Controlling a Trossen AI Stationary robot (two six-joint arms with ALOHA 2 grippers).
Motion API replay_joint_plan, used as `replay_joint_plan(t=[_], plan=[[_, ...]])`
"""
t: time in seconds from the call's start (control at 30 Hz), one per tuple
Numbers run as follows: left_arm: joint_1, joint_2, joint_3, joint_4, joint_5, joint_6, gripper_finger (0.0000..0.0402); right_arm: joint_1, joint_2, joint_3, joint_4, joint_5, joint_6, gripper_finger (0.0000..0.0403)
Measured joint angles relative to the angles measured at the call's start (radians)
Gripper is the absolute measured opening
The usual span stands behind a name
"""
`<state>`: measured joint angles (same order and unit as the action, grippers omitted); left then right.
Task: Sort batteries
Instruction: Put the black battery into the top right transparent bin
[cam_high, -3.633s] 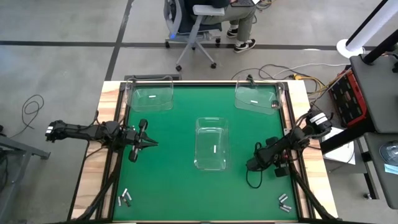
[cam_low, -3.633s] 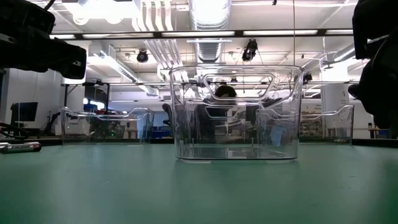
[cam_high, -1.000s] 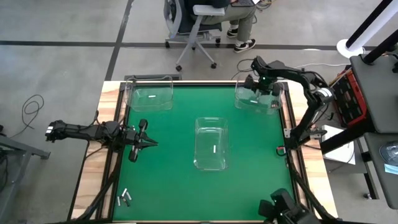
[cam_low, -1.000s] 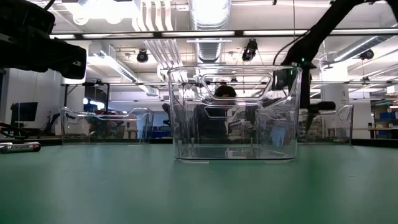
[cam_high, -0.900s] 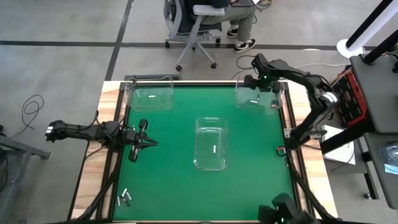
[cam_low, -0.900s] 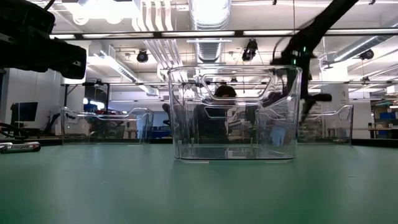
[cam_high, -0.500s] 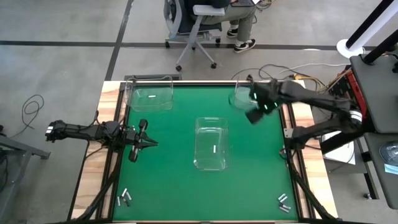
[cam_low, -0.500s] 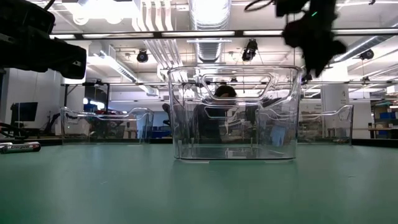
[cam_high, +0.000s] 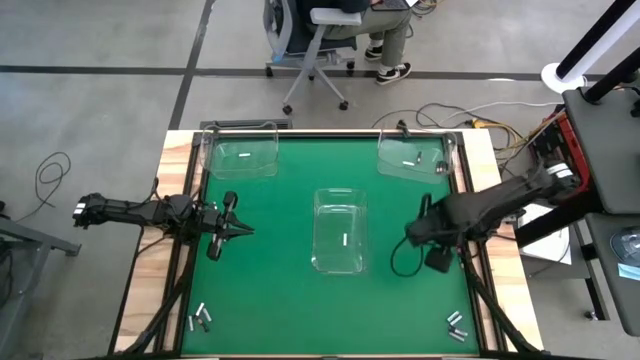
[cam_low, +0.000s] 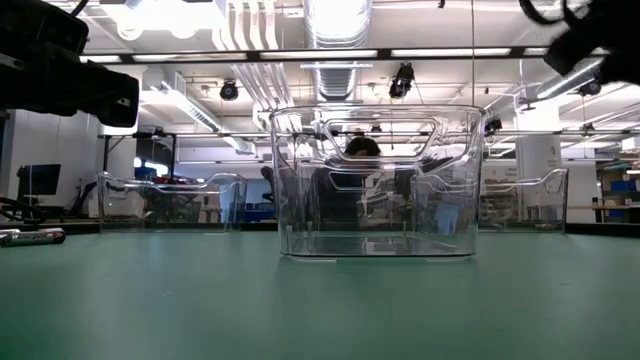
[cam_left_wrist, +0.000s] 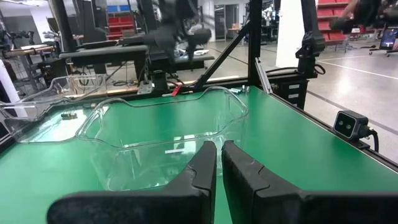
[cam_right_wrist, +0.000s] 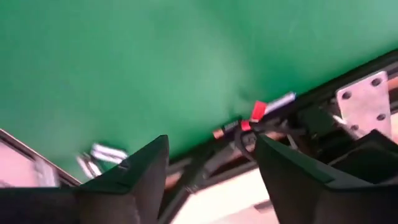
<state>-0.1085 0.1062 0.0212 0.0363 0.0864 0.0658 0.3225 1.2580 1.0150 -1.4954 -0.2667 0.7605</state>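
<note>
While above the green mat, right gripper (cam_right_wrist: 211, 165) wide open, empty.

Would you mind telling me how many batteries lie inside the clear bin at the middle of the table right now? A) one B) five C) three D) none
D, since the high view shows no battery lying on the floor of the middle bin, and nothing else in it.
</note>
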Motion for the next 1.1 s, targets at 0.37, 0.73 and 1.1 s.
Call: replay_joint_plan(t=[0.37,0.73,1.1], plan=[[0.0,0.0,0.0,-0.001,0.0,0.0,0.0007,-0.005,0.263,-0.187,0.085,-0.074,-0.318,0.0335],[0.0,0.004,-0.001,-0.001,0.0,0.0,0.0007,-0.004,0.472,-0.208,0.213,-0.092,-0.398,0.0325],[0.0,0.004,-0.001,0.0,0.0,0.0,0.0007,0.021,0.523,-0.308,0.272,-0.126,-0.42,0.0325]])
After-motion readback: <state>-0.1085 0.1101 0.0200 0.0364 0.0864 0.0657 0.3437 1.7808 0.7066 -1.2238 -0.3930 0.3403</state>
